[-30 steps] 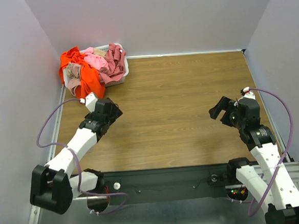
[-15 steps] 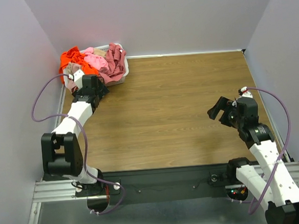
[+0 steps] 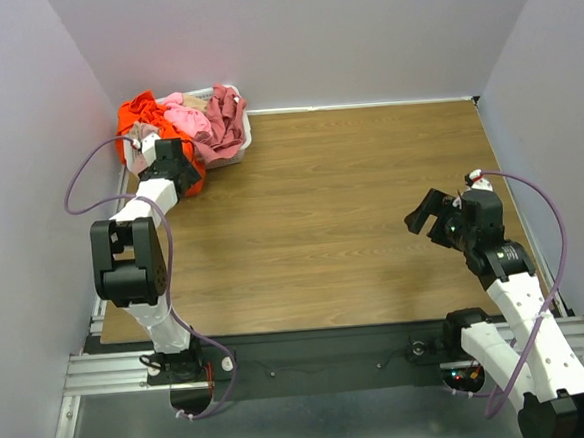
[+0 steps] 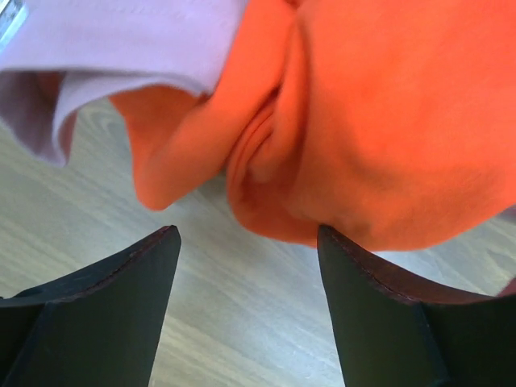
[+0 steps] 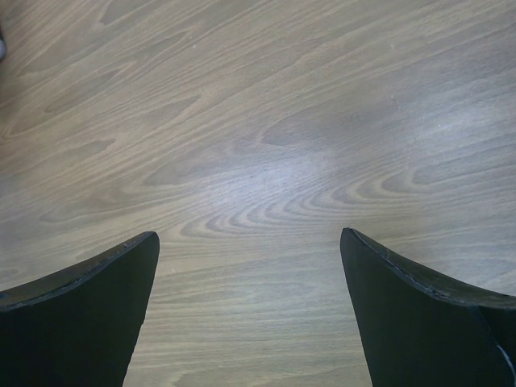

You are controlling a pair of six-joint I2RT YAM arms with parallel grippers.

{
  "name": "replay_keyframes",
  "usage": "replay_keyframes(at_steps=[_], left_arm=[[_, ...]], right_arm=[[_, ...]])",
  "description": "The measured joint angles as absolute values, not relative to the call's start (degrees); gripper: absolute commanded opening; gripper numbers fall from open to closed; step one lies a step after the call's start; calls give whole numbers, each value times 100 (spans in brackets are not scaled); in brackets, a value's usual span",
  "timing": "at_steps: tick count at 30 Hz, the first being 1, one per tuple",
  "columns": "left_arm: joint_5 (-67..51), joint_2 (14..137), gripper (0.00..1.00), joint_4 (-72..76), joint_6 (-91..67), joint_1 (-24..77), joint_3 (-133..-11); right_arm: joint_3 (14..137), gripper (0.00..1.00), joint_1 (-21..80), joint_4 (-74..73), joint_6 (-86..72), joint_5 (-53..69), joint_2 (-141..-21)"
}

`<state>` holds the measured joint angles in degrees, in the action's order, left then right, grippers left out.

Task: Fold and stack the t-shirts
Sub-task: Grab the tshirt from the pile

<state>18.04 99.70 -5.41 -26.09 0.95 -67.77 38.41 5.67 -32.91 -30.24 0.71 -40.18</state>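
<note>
- Now the left gripper [image 3: 173, 159] sits at the near side of the white lattice basket [image 3: 244, 142]. Over the last second it has travelled there from the left part of the table [image 3: 350, 195], with the arm stretched out toward the far-left corner.
- Its jaws stand wide apart with nothing between them. In the left wrist view a hanging fold of the orange t-shirt [image 4: 379, 121] lies just beyond the fingertips, draped down toward the wood. Contact cannot be told.
- The right gripper [image 3: 427, 212] has barely shifted. It hovers over bare wood on the right side, jaws wide and empty.
- All the t-shirts are heaped in and over the basket: orange at the left and spilling out, the light pink t-shirt [image 3: 185, 116] in the middle, the rose-maroon t-shirt [image 3: 227, 113] at the right, and a beige patch [image 3: 144, 141] at the near left. None is spread or folded.
- Judgement: the reach looks complete and a pinch on the orange fold comes next. The task is at its very start.
- Edges: the basket is tucked in the corner, with the left wall [image 3: 26, 147] and the table's left edge close to the arm, so there is little side room.
- Open room: a broad stretch of wood between the two arms suits spreading a shirt.
- Risk: the orange shirt may drag its neighbours or the light basket along.
</note>
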Motion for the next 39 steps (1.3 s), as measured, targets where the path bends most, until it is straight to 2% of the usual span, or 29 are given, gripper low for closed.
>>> replay_keyframes(at_steps=[1,20,31,33,35,36,37,39], left_arm=[[1800,10033,68,-543,-2585,95,-6858],[1457,10318,72,-95,-2250,99,-7185],[1529,10453,60,574,-2088,99,-6956],[1553,10453,55,786,-2075,99,-6853],[1562,10468,42,893,-2062,97,-6823],[1549,10488,27,967,-2058,93,-6820],[1531,10503,0,1035,-2040,89,-6812],[1525,10519,0,1157,-1986,89,-6803]], right_arm=[[3841,100,567,-3293,-3024,71,-4018],[3841,100,567,-3293,-3024,69,-4021],[3841,100,567,-3291,-3024,69,-4010],[3841,100,567,-3291,-3024,69,-4010],[3841,100,567,-3291,-3024,69,-4007],[3841,100,567,-3291,-3024,69,-4005],[3841,100,567,-3291,-3024,69,-4001],[3841,100,567,-3291,-3024,69,-3986]])
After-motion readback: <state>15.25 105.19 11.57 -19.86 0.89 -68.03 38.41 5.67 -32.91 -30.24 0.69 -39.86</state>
